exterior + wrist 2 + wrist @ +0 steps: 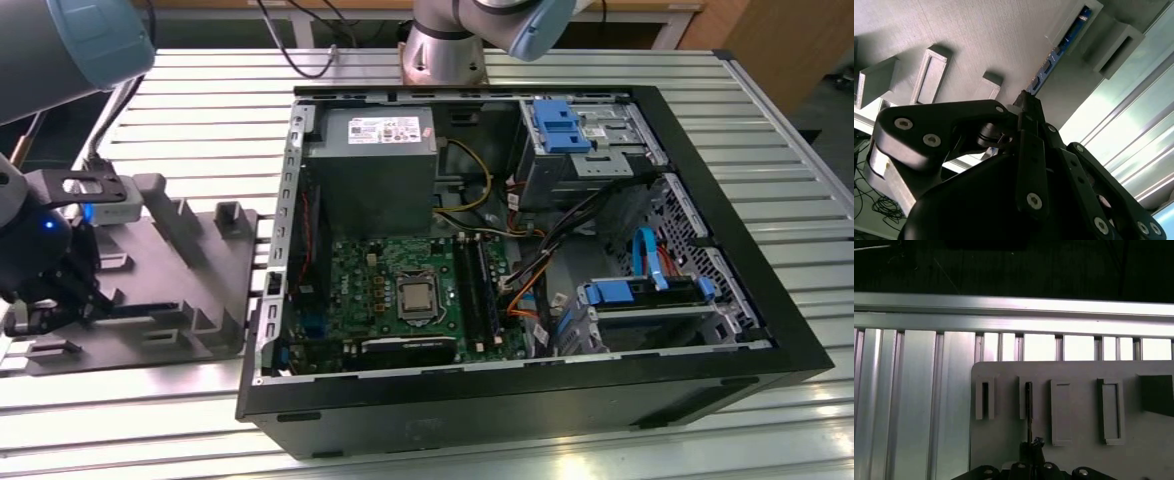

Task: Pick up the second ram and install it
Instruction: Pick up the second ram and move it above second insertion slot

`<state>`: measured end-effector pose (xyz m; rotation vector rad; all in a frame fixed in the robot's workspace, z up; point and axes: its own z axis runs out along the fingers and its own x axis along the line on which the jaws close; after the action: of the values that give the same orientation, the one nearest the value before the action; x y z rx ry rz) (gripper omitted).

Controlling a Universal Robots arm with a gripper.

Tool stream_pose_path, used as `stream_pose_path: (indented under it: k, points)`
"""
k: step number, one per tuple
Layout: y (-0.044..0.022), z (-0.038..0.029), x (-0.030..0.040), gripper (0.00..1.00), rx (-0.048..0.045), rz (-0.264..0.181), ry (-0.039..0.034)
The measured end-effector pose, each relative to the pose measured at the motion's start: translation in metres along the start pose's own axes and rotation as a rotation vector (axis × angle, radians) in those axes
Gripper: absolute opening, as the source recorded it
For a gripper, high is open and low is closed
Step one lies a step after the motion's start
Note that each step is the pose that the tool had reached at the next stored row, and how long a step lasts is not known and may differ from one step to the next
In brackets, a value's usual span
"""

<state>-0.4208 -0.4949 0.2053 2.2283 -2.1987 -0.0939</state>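
A robot arm's tool [1025, 102] reaches down over a grey moulded tray [979, 40] that lies on a slatted aluminium bench [174, 90]. In both wrist views the tool's two black fingers are drawn narrow, their tips nearly together. They appear to pinch the near end of the second ram [1058, 49], a thin blue-green memory stick. The contact itself is partly hidden by the finger links, so the grip is a judgement rather than a certainty. The stick stands on its edge and runs straight away from the fingertips, its far end seated in a raised slotted block of the tray. That upright seating seems meant to offer a thin edge that narrow fingers can close on from either side. The tool is lined up with the stick's length, which would let it come free of the slot without twisting. Other raised blocks and empty rectangular pockets of the tray sit to either side of the tool's line. An open computer case [747, 330] lies well apart from the tool, beside the tray. It rests on its side so that the motherboard [380, 265] faces upward. The long black slot rails [474, 290] lie beside the processor socket, with a grey power supply [374, 170] farther off. Judging from this, the stick is gripped but not yet lifted out of the tray.
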Motion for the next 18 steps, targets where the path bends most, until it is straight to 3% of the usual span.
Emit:
stream_pose_path:
  k: [10,18]
  points:
    - [0.0004,-0.0091,-0.0003,0.12,0.0005,0.000,-0.0019]
    - [0.0008,-0.0172,-0.0006,0.12,0.0009,0.000,-0.0075]
